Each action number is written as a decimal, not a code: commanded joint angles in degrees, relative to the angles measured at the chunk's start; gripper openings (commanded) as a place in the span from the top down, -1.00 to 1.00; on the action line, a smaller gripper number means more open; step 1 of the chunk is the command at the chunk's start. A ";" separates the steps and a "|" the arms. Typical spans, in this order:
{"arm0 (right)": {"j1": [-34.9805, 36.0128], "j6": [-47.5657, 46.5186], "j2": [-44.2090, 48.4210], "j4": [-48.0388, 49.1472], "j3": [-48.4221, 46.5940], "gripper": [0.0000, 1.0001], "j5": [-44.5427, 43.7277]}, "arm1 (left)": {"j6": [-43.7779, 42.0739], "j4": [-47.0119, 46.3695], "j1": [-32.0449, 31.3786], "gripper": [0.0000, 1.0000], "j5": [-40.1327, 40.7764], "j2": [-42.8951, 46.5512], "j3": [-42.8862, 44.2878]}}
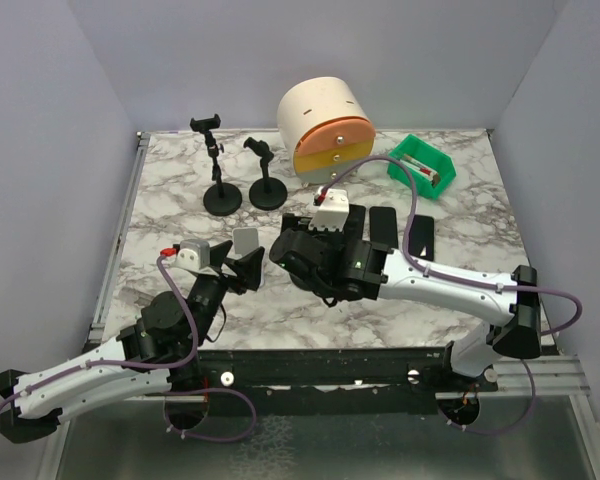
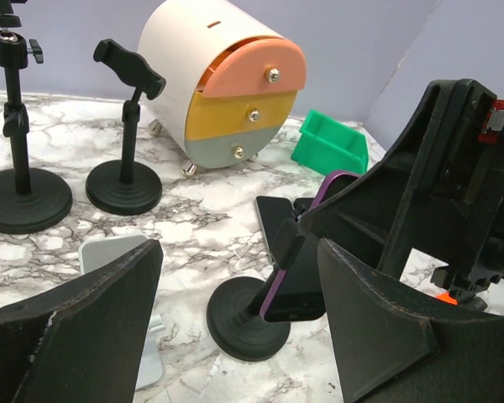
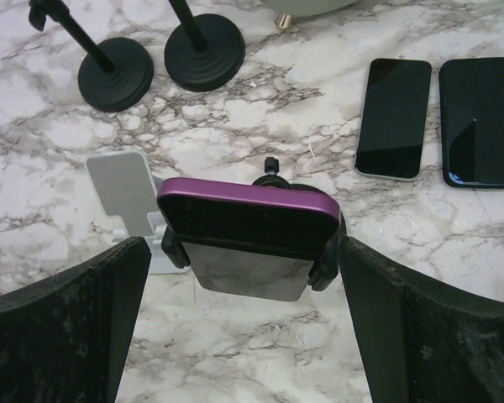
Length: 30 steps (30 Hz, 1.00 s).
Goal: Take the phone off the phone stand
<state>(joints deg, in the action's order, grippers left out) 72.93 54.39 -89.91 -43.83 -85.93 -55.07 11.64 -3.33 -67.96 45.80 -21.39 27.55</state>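
Note:
A purple-edged phone (image 3: 245, 220) with a dark screen sits clamped in a black phone stand (image 2: 247, 322) with a round base. It also shows in the left wrist view (image 2: 297, 277). My right gripper (image 3: 245, 332) is open, and its two fingers flank the phone's sides without gripping it. In the top view the right gripper (image 1: 298, 255) covers the phone and stand. My left gripper (image 2: 235, 336) is open and empty, just left of the stand, and also shows in the top view (image 1: 242, 268).
Two empty black stands (image 1: 222, 197) (image 1: 268, 192) stand at the back. A white tablet stand (image 1: 246, 241) is beside the left gripper. Three phones (image 3: 394, 117) (image 3: 480, 122) lie flat to the right. A round drawer unit (image 1: 325, 125) and a green bin (image 1: 421, 165) sit at the far edge.

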 commanded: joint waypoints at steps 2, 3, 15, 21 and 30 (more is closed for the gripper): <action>0.28 6.23 -1.72 -5.07 -1.87 -0.99 -5.79 | 1.19 1.48 0.02 -0.52 1.55 0.21 -0.30; 0.21 6.17 -1.72 -4.55 -1.67 -0.99 -6.11 | 1.19 1.50 0.02 -0.52 1.53 0.21 -0.29; -0.23 -0.62 -0.79 4.48 1.39 -0.88 -5.65 | 1.61 1.66 0.03 -0.52 1.57 0.21 -0.26; -2.12 -1.44 0.07 5.69 3.60 -0.88 -3.84 | 1.90 1.75 0.02 -0.52 1.45 -0.22 -0.45; -2.35 -5.05 -0.19 9.07 3.91 -0.83 -3.26 | 2.12 1.58 0.02 -0.53 1.02 -1.17 -0.57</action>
<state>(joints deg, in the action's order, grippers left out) 70.76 51.48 -90.91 -37.43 -82.65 -58.41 13.08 -2.44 -67.96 46.13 -22.11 27.55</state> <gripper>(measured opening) 0.928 0.760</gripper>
